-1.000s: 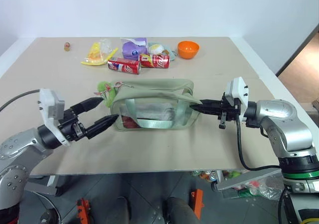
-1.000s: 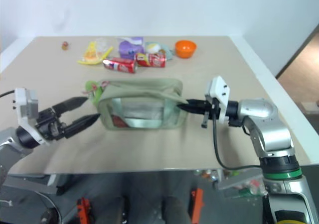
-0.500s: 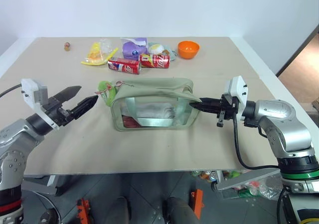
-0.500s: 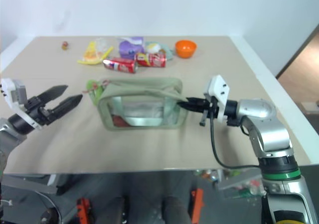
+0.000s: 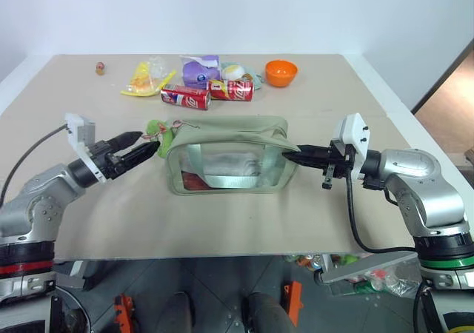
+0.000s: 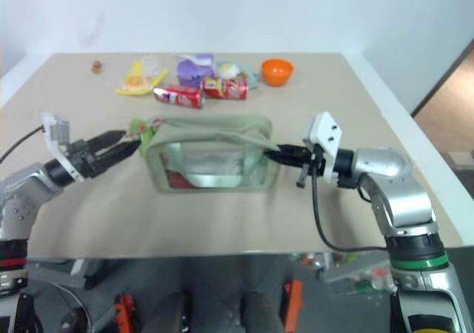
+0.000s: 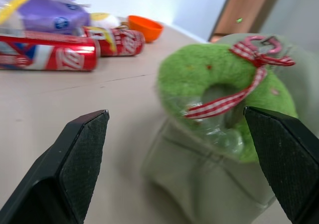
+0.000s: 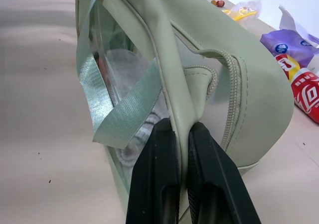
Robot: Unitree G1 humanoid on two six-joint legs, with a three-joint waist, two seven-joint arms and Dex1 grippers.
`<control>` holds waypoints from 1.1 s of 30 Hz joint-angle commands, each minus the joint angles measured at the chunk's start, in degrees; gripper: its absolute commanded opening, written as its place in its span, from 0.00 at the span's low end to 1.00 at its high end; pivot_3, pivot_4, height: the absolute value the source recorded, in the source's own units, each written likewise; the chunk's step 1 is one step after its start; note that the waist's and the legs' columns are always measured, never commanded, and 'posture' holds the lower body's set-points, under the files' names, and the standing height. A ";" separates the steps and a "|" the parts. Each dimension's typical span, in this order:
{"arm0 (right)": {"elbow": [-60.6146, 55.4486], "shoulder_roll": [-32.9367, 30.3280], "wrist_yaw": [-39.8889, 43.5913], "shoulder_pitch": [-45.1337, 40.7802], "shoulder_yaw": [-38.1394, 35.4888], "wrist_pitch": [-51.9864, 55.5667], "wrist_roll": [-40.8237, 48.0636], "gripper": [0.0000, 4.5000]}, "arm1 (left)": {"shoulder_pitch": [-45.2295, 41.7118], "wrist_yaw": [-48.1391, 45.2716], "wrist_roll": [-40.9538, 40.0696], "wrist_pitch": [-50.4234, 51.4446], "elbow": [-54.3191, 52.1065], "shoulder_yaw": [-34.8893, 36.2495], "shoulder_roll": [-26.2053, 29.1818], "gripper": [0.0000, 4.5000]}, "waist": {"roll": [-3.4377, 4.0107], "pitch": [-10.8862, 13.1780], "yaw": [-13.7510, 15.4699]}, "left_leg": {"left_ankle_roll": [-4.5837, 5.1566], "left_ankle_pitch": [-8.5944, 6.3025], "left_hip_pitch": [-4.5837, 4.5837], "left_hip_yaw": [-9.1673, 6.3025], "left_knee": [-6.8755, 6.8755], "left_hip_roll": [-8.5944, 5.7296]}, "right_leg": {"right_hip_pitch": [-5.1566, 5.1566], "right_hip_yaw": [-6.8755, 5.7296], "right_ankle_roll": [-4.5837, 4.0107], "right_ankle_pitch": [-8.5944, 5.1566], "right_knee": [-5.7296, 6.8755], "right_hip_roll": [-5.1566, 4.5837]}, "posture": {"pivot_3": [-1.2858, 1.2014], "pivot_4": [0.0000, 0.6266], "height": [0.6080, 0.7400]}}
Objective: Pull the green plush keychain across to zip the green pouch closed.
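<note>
The green pouch (image 5: 226, 159) stands mid-table, a boxy sage bag with clear sides and a strap handle. At its left end hangs the green plush keychain (image 5: 155, 131), a lime plush ring tied with a red checked ribbon (image 7: 224, 102). My left gripper (image 5: 146, 149) is open, its tips just short of the keychain, which lies ahead between the two widely spread fingers (image 7: 82, 159). My right gripper (image 8: 182, 132) is shut on the fabric at the pouch's right end, beside the zipper (image 8: 230, 84).
Behind the pouch lie two red cans (image 5: 185, 98) (image 5: 229, 90), a purple packet (image 5: 198, 70), a yellow wrapper (image 5: 144, 79) and an orange bowl (image 5: 281, 72). A small brown object (image 5: 98, 69) sits far back left. The table's front edge (image 5: 222, 257) is close.
My left gripper drew back to the left from the pouch's end, then came forward up to the keychain, staying open. The right gripper held its grip and did not move.
</note>
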 commanded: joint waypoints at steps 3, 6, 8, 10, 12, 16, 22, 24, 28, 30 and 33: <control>-2.16 -1.54 -0.38 0.78 -2.31 -0.12 -0.07 0.00 | -3.88 -2.78 0.75 -1.55 2.18 0.52 -0.67 0.94 | 0.00 0.00 0.02 | 0.00 0.00 0.01 0.00 0.00 0.00 | 0.00 0.00 0.00 0.00 0.00 0.00 | 0.52 0.24 1.00; -2.39 -1.78 -0.68 0.87 -2.42 0.17 0.14 0.00 | -4.78 -3.80 1.72 -2.05 3.54 0.24 -0.87 0.73 | 0.00 0.00 0.02 | 0.00 0.00 0.00 -0.01 0.00 0.00 | 0.01 0.00 0.01 0.00 0.00 0.00 | 0.52 0.24 1.00; -2.25 -1.95 -0.76 0.87 -2.36 0.03 0.03 0.00 | -5.09 -4.15 2.12 -2.58 4.11 0.16 -1.28 0.55 | 0.00 0.00 0.02 | 0.00 0.00 0.00 -0.01 0.00 -0.02 | 0.01 0.00 0.02 -0.01 0.00 -0.01 | 0.52 0.24 1.00; -2.09 -2.04 -0.80 0.81 -2.33 0.02 0.00 0.00 | -5.20 -4.23 2.36 -2.65 4.14 0.21 -1.66 0.43 | 0.00 0.00 0.02 | 0.00 0.00 0.00 -0.01 0.00 -0.02 | 0.01 0.00 0.02 -0.01 0.00 -0.01 | 0.52 0.24 1.00; -1.95 -2.08 -0.82 0.69 -2.25 -0.01 -0.04 0.00 | -5.25 -4.09 2.92 -3.00 4.25 0.26 -2.08 0.28 | 0.00 0.00 0.02 | 0.00 0.00 -0.01 -0.02 0.01 -0.02 | 0.01 -0.01 0.02 0.00 0.00 -0.01 | 0.52 0.24 1.00; -1.64 -2.20 -0.61 0.45 -2.18 -0.15 -0.09 0.00 | -5.75 -3.21 3.22 -4.06 3.38 1.02 -2.85 0.00 | 0.00 0.00 0.02 | 0.00 0.00 -0.01 -0.02 0.02 -0.02 | 0.02 0.00 0.02 0.00 0.00 -0.02 | 0.52 0.24 1.00; -1.63 -2.52 -0.43 -0.04 -2.34 0.26 0.34 0.00 | -12.44 -0.52 3.23 -5.87 -4.60 0.58 -2.37 0.00 | -0.03 0.02 0.33 | 0.00 0.00 -0.10 -0.11 0.11 -0.02 | 0.01 -0.09 0.03 0.02 0.00 -0.01 | 0.52 0.24 1.00; -1.50 -2.65 -0.33 -0.16 -2.32 0.34 0.43 0.00 | -15.54 0.26 3.15 -5.29 -6.44 -0.15 -2.61 0.00 | -0.04 0.02 0.51 | 0.00 0.00 -0.19 -0.16 0.21 -0.02 | 0.01 -0.14 0.07 0.04 0.00 -0.01 | 0.52 0.24 1.00; -0.33 -2.69 0.26 -0.63 -1.77 -0.33 -0.28 0.00 | -19.86 -1.33 5.10 -3.99 -9.28 -6.06 -3.98 0.00 | 0.01 0.00 0.52 | 0.00 0.00 -0.14 -0.09 0.24 -0.11 | 0.05 0.02 0.17 0.04 0.00 -0.04 | 0.52 0.24 1.00; -0.13 -2.58 0.37 -0.74 -1.72 -0.43 -0.42 0.00 | -20.51 -1.65 6.09 -3.91 -9.60 -8.01 -4.41 0.00 | 0.02 0.01 0.52 | 0.00 0.00 -0.12 -0.08 0.24 -0.11 | 0.06 0.03 0.18 0.04 0.00 -0.04 | 0.52 0.24 1.00; -0.27 -2.20 0.25 -0.93 -1.58 -0.46 -0.63 0.00 | -21.96 -3.37 9.30 -4.73 -7.22 -12.78 -5.56 0.00 | 0.02 0.01 0.52 | 0.00 0.00 -0.14 -0.12 0.24 -0.10 | 0.03 0.01 0.16 0.05 0.01 0.01 | 0.52 0.24 1.00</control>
